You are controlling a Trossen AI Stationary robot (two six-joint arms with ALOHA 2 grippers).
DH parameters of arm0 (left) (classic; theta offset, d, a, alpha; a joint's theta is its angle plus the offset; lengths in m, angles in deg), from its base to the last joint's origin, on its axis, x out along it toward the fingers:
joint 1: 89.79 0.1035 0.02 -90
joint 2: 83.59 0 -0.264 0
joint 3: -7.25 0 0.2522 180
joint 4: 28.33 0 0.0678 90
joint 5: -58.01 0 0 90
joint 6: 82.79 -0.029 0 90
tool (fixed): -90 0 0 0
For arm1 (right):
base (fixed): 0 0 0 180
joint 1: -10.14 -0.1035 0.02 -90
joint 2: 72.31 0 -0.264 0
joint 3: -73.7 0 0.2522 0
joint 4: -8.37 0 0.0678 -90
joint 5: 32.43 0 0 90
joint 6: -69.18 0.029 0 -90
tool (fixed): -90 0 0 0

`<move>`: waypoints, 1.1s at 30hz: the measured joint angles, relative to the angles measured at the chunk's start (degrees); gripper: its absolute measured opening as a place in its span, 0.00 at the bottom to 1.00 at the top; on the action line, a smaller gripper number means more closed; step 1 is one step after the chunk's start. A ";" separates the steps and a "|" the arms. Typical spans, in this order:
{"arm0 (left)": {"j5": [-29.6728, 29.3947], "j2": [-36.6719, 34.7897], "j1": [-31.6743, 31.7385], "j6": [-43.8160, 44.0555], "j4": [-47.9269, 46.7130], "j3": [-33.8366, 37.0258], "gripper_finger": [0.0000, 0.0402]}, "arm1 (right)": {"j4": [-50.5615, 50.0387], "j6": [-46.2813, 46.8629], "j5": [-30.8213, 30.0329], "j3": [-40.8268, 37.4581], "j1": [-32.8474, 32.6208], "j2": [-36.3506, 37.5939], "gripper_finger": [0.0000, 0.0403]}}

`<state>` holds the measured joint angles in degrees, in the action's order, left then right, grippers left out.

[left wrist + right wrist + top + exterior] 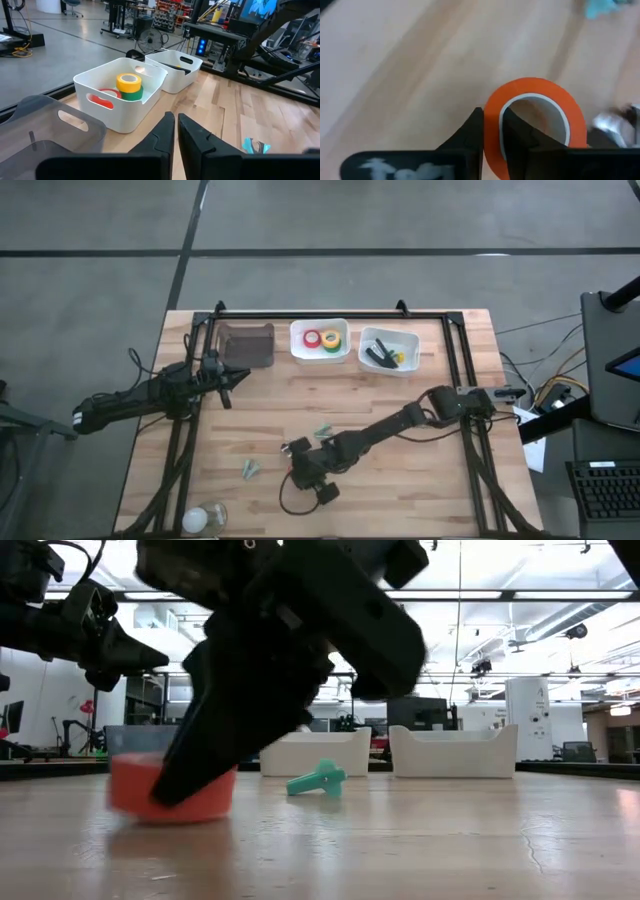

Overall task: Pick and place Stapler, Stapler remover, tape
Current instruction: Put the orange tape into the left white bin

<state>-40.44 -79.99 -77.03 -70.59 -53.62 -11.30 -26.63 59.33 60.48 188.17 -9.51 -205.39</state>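
The right pincer (491, 131) grips the wall of a red tape roll (535, 120) on the near middle of the counter (430, 480). Next likely: lift and carry it to the far white bin (300, 350) holding other rolls. Left pincer (176, 137) waits far left, narrow.

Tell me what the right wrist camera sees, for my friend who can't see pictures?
The right gripper pinches the wall of an orange-red ring-shaped tape roll with a pale core, one dark finger inside the ring and one outside, on the light wooden table. A blurry teal object lies at the edge.
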 joint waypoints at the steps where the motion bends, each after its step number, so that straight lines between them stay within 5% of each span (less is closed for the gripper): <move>1: 0.00 0.00 0.00 -0.02 0.00 0.02 0.06 | -0.88 0.00 -0.28 0.00 0.38 0.72 0.12; 18: 0.00 0.00 0.00 0.00 0.00 0.01 0.06 | -17.70 -3.56 -1.65 0.12 9.84 10.29 0.13; 33: 0.00 0.00 0.00 -0.01 0.00 0.02 0.06 | -19.34 -5.76 -1.56 0.21 33.26 14.74 0.13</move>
<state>-40.44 -79.99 -77.03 -70.59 -53.62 -11.29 -45.97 53.57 58.91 188.38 23.74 -190.66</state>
